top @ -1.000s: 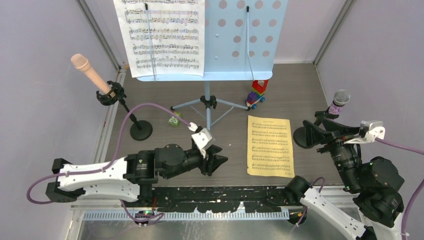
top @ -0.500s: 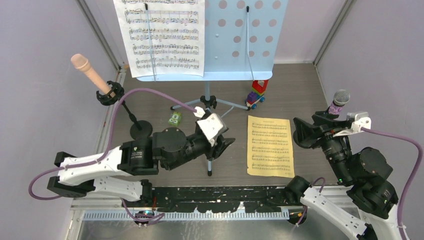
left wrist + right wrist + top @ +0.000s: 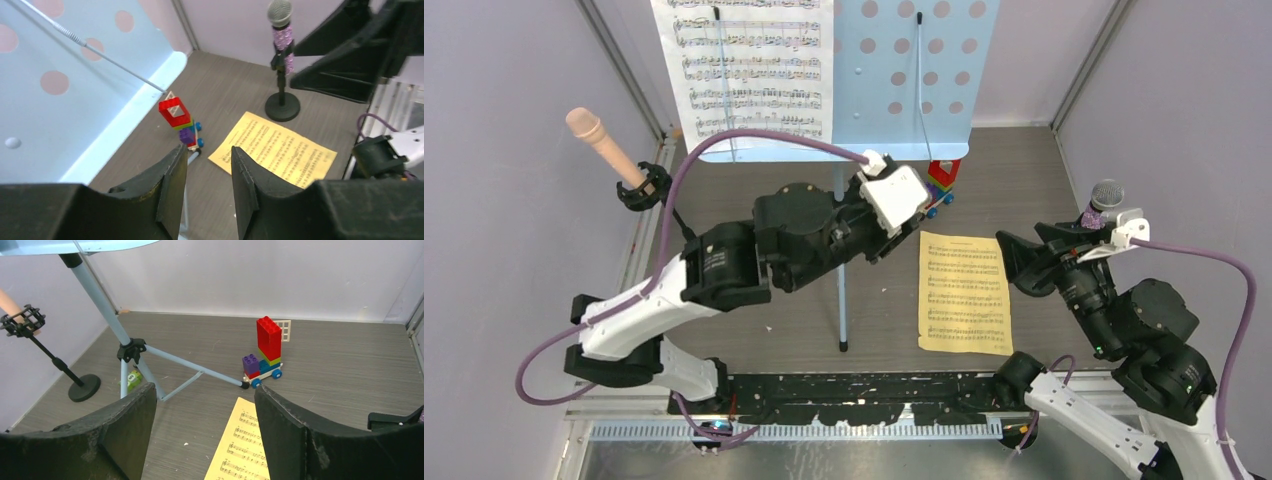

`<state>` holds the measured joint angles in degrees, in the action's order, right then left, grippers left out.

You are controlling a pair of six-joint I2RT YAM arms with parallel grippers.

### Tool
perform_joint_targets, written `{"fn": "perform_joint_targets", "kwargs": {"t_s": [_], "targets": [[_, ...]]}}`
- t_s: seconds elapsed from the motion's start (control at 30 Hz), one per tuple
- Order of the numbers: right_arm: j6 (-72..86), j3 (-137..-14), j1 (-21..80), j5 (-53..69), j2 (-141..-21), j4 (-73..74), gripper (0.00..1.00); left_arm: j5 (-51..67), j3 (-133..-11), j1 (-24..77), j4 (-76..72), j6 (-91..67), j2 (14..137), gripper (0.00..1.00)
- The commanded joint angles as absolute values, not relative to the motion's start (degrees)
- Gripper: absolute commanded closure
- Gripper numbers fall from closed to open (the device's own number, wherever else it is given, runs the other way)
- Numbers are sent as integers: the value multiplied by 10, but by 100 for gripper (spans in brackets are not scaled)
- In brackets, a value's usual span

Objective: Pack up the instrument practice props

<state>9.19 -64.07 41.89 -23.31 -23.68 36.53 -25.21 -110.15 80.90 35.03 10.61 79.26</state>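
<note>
The left gripper (image 3: 207, 150) has swung up from the grey table's (image 3: 1024, 170) near edge to the pale-blue perforated music rack (image 3: 924, 90) at the back, fingers slightly parted, empty. The right gripper (image 3: 202, 390) gapes empty beside the flat yellow paper score sheet (image 3: 965, 292); nothing looks packed yet.

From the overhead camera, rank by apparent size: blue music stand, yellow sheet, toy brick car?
1. Blue music stand, cut off by the frame
2. Yellow sheet
3. Toy brick car, partly hidden
</note>
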Motion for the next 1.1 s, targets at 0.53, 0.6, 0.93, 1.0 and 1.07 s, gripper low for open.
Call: {"fn": "perform_joint_targets", "kwargs": {"t_s": [0.53, 0.6, 0.93, 1.0, 1.07], "targets": [[101, -657, 419, -188, -272, 355, 23, -256, -1216, 698, 439, 155, 675, 62], [103, -657, 418, -174, -278, 348, 23, -268, -1212, 699, 443, 160, 663, 62], [117, -698, 419, -11, -350, 310, 22, -336, -1124, 699, 391, 190, 606, 62], [122, -708, 419, 13, -366, 295, 22, -344, -1100, 699, 370, 196, 601, 62], [132, -718, 419, 22, -380, 274, 22, -369, -1082, 699, 343, 206, 598, 62]]}}
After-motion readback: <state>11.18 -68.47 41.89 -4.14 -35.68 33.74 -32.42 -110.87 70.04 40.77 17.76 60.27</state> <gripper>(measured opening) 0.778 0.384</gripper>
